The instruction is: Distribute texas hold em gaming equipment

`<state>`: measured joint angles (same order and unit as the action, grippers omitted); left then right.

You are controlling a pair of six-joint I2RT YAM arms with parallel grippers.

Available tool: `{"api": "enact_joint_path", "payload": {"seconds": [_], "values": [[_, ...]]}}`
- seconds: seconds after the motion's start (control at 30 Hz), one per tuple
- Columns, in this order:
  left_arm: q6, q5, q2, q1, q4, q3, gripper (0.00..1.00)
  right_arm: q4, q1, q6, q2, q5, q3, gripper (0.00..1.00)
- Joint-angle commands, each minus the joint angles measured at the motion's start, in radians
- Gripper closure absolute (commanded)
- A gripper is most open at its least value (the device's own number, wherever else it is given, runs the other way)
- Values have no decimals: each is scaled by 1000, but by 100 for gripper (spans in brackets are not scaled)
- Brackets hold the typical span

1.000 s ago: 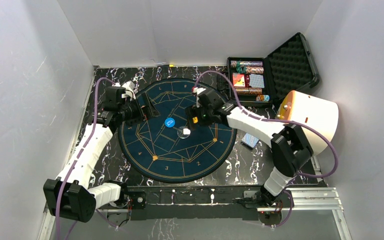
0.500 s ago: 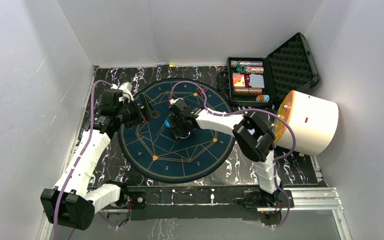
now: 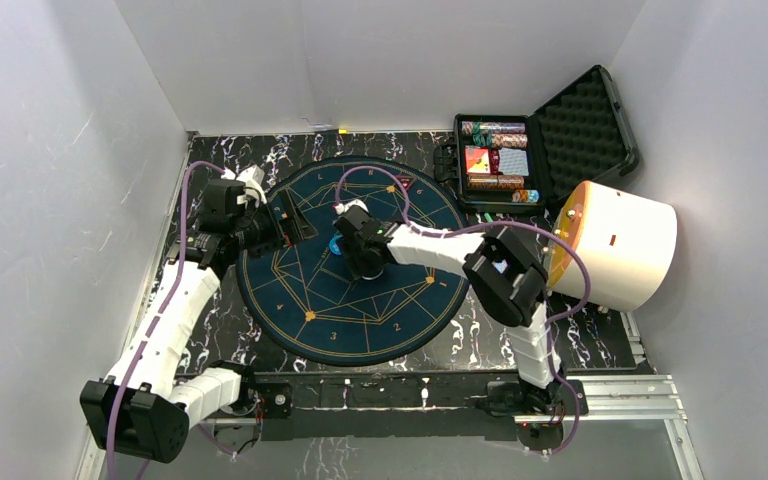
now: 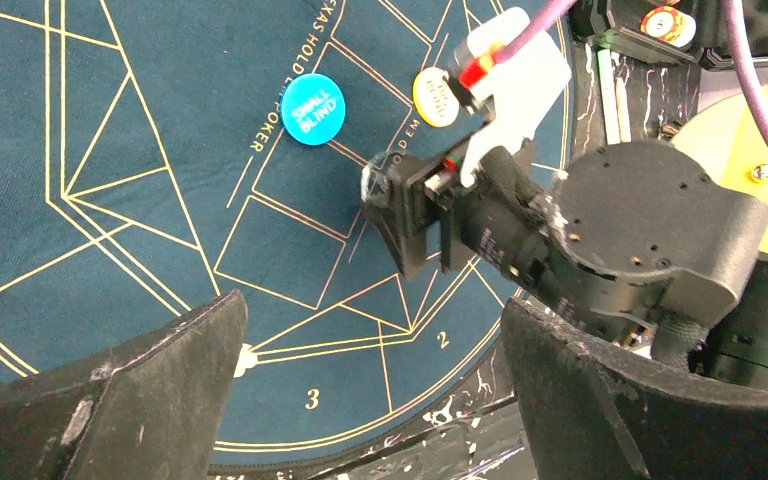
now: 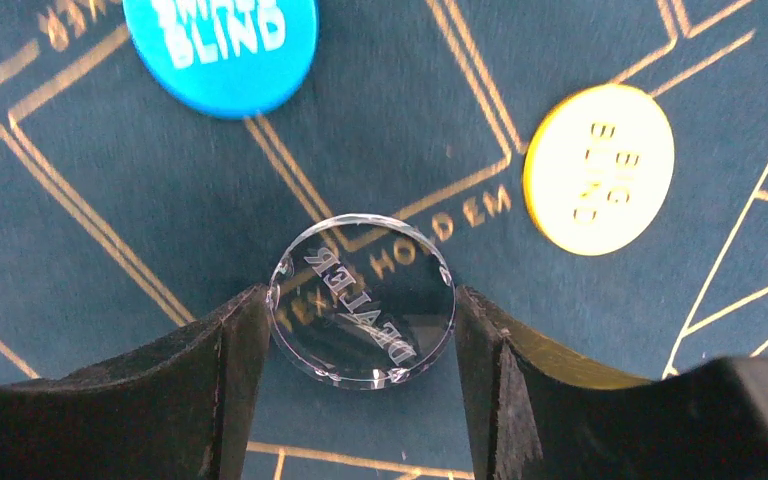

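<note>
Three discs: blue (image 5: pixel 220 40), yellow (image 5: pixel 600 168), clear (image 5: pixel 362 300)

walls (image 3: pixel 380 60): plain white, three sides | tabletop (image 3: pixel 465 335): black, white-veined marble | light: even

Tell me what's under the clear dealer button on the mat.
The dealer button is see-through: only the teal mat and its gold lettering show beneath. The engraving obscures a few letters.

Dealer btn (image 5: pixel 362 301) on mat (image 5: pixel 110 200), near small-blind btn (image 5: pixel 222 45) & big-blind btn (image 5: pixel 598 168).
</note>
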<state>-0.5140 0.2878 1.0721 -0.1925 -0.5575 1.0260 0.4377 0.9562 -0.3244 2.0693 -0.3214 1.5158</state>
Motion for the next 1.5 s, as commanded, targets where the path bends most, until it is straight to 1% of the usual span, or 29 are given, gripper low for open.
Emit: {"api": "enact_joint_path", "payload": {"seconds": [0.0, 0.1, 0.17, 0.23, 0.27, 0.33, 0.5, 0.63, 0.73, 0.8, 0.83, 0.87, 0.97, 1.07, 1.17, 1.37, 1.47], "values": [[11, 5, -10, 4, -22, 29, 2, 40, 31, 31, -177, 117, -115, 50], [11, 5, 4, 5, -2, 18, 2, 41, 74, 3, -286, 160, -236, 50], [17, -9, 21, 5, 6, 16, 2, 24, 110, -9, -352, 148, -295, 49], [21, -27, 37, 5, 11, 13, 2, -49, 133, -12, -397, 161, -352, 48], [22, -30, 46, 5, 16, 13, 2, -77, 136, -21, -401, 165, -371, 47], [18, -36, 73, 4, 16, 17, 2, -70, 138, -39, -369, 153, -362, 47], [18, -2, 160, 1, 21, 37, 2, -77, 141, -47, -302, 119, -345, 46], [41, -21, 268, -24, -7, 86, 2, -121, 144, -48, -281, 150, -376, 35], [53, -76, 370, -52, -8, 135, 2, -111, 150, -58, -289, 132, -379, 15], [83, -91, 468, -78, -10, 196, 2, -86, 150, -67, -336, 91, -373, 5], [98, -105, 532, -94, -33, 244, 2, -78, 146, -67, -381, 76, -376, 2], [113, -125, 591, -115, -57, 294, 2, -83, 143, -61, -427, 73, -383, 2], [147, -252, 732, -194, -111, 417, 2, -92, 114, -56, -561, 54, -414, 2], [162, -291, 841, -230, -137, 486, 16, -73, 57, -48, -652, 35, -449, 2], [177, -328, 906, -249, -145, 520, 24, -44, -8, -40, -689, 37, -482, 1], [181, -393, 962, -274, -141, 528, 30, -42, -62, -11, -732, 46, -522, 2], [175, -421, 969, -280, -136, 514, 35, -56, -72, -2, -741, 52, -530, 2]]}}
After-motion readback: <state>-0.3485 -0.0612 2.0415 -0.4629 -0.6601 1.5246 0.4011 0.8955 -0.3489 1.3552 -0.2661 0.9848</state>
